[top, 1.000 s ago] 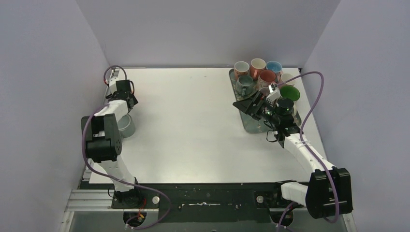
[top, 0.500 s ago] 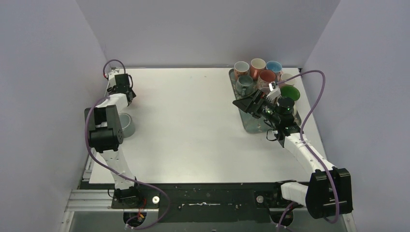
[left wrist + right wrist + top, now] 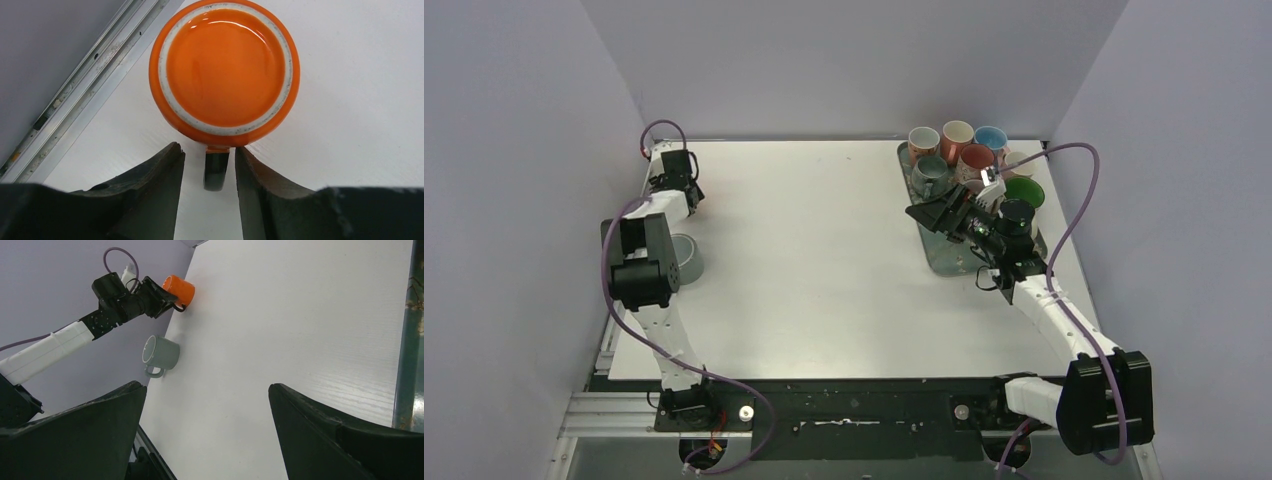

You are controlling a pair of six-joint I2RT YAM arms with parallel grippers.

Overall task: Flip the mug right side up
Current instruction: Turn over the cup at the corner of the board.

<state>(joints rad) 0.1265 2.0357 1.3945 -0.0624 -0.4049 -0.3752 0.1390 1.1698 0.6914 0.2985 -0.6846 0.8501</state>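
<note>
The orange mug (image 3: 225,70) stands mouth-down near the table's far-left corner, around 10 o'clock from the table's middle in the overhead view, its pale-ringed base turned up. Its handle (image 3: 216,167) juts out at 6 o'clock from the body, straight toward my left gripper (image 3: 207,150). My fingers (image 3: 160,180) stand apart on either side of the handle, holding nothing, with a gap each side. Closing here should catch it squarely. My right gripper (image 3: 206,386), wide open and empty, hangs by the tray (image 3: 939,258) at 3 o'clock, well apart.
</note>
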